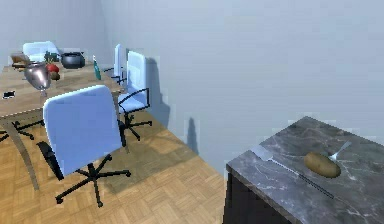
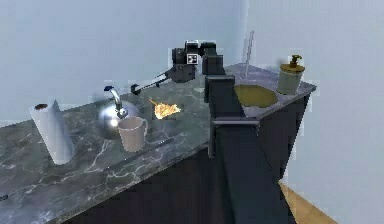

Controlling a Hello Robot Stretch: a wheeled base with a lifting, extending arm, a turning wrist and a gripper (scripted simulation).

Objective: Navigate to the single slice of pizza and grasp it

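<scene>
in the arm side view a dark marble counter (image 2: 90, 175) runs left to right, and the arm (image 2: 235, 140) rises over its near edge, just right of the middle. the gripper (image 2: 140, 88) reaches left from the arm's far end, its thin fingers (image 2: 155, 80) slanting down toward the countertop. how the fingers stand cannot be told, nor whether they hold anything. the pizza slice (image 2: 165, 108), a small orange wedge, lies flat on the counter just near of the fingers; contact cannot be told. left of the slice stands a silver kettle (image 2: 110, 118), with a pale mug (image 2: 132, 133) nearer and a paper roll (image 2: 52, 130) upright farther left. right of the arm are a sink (image 2: 258, 96) and a bottle (image 2: 292, 75). in the forward view a potato (image 1: 321, 164) lies on the counter at the near right, and a white chair (image 1: 85, 130) stands by a table (image 1: 30, 95) at the left
</scene>
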